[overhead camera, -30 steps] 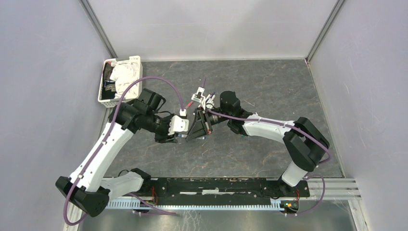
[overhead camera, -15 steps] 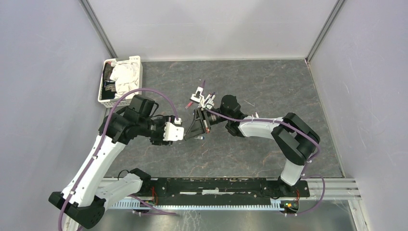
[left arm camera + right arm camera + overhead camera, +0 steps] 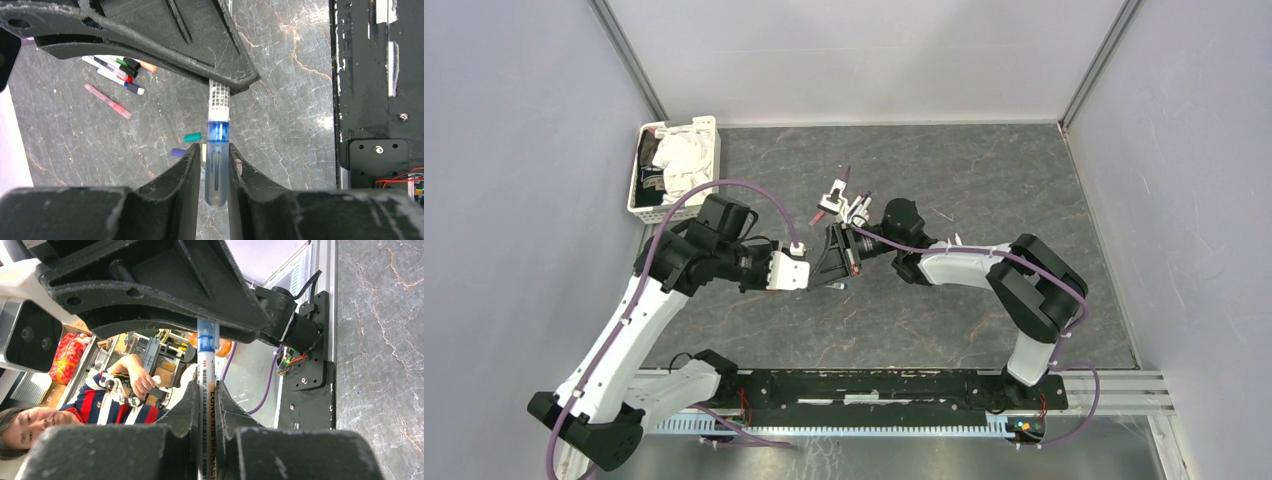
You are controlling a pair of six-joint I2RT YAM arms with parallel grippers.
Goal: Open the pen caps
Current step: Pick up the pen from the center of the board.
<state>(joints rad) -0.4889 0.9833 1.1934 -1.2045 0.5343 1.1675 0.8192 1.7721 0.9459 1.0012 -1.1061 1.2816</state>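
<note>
Regrip: my left gripper (image 3: 215, 152) has narrowed around the blue cap (image 3: 218, 170), pinch unconfirmed; right gripper (image 3: 206, 390) clamps the pen (image 3: 206, 370); cap still on.

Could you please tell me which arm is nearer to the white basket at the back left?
Left. The left arm bends close by the basket's near right corner; the right arm lies far off to its right.
</note>
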